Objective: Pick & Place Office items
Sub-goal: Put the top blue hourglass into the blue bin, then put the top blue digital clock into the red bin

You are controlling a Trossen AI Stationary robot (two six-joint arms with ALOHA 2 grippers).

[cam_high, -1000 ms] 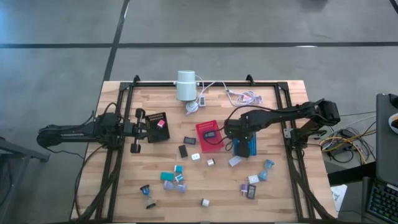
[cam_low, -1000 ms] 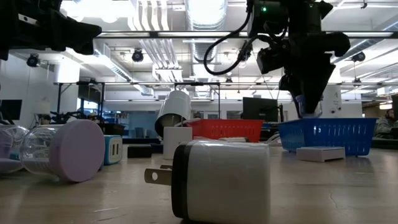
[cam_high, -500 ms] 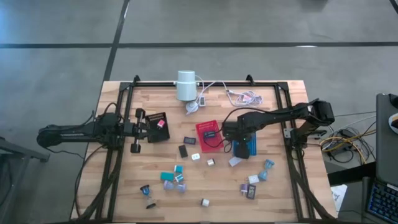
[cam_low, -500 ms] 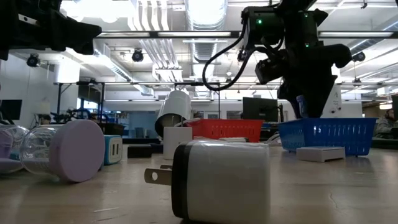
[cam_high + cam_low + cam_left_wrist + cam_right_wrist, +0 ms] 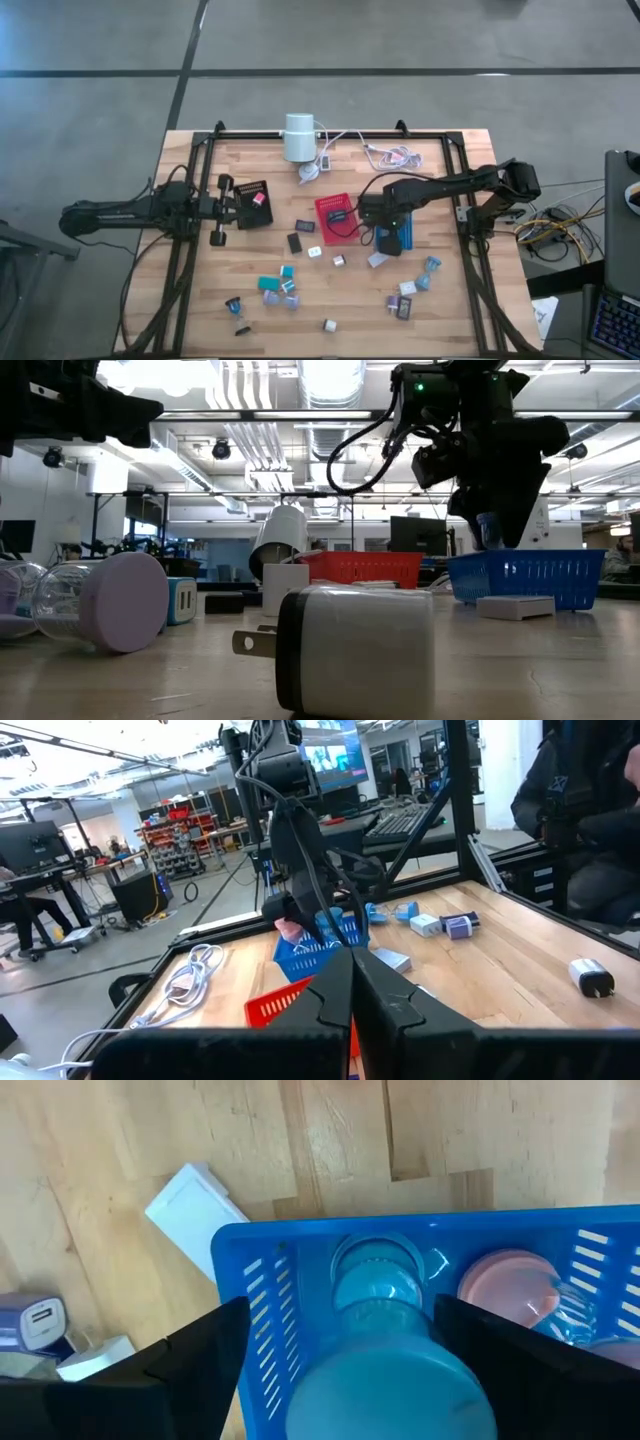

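Right gripper [image 5: 340, 1355] over blue tray [image 5: 262, 1270], fingers spread around teal bottle-shaped object [image 5: 385, 1345]; left gripper [image 5: 352, 985] pressed together.

Red tray [image 5: 335, 218] beside blue tray [image 5: 405, 235]; white cylinder [image 5: 298, 137].

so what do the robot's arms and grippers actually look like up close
Both arms are matte black, built of jointed segments with black cables looped along them. The right gripper has two flat, dark, angular fingers; the left gripper has the same dark, blocky fingers. A small green light glows on the right arm.

Right claw [image 5: 335, 1350] spread wide; left claw [image 5: 352, 982] pinched together.
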